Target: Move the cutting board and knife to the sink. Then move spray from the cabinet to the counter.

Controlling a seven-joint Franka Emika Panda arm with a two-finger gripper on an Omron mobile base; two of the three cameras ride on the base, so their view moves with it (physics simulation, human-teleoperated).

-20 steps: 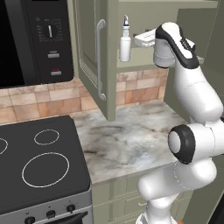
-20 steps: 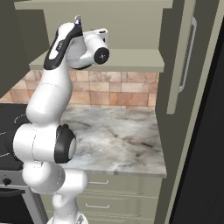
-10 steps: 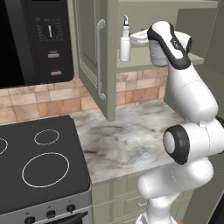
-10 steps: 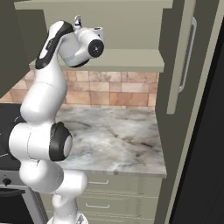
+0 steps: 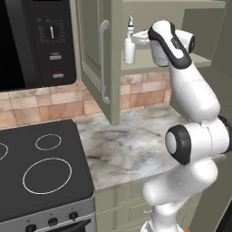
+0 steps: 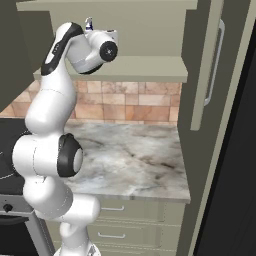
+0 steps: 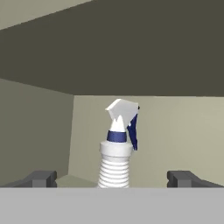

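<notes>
The main risk sits at the cabinet in the upper middle of the left base view: its flat olive door hangs open just left of the shelf, and a sideways swing of the arm could strike that door or its long curved silver handle. The shelf is a plain matte slab with a narrow opening above it, so a high lift could hit the cabinet's ceiling.

Below, the bench is smooth grey-and-white marbled stone backed by tan tile, with the glossy black stovetop at the lower left; a dropped bottle would likely roll or bounce on the hard stone.

The spray stands upright on the shelf, in the upper middle of the left base view and at the centre of the hand view. It is a small white bottle with a ribbed neck, a dark blue collar and an angular trigger head. It looks light and top-heavy, so one finger touching first could tip it toward the back wall.

The gripper is spread wide and empty, its dark tips at either side of the bottle's neck, seemingly short of it. Closing on the ribbed neck rather than the body could let it slip.
</notes>
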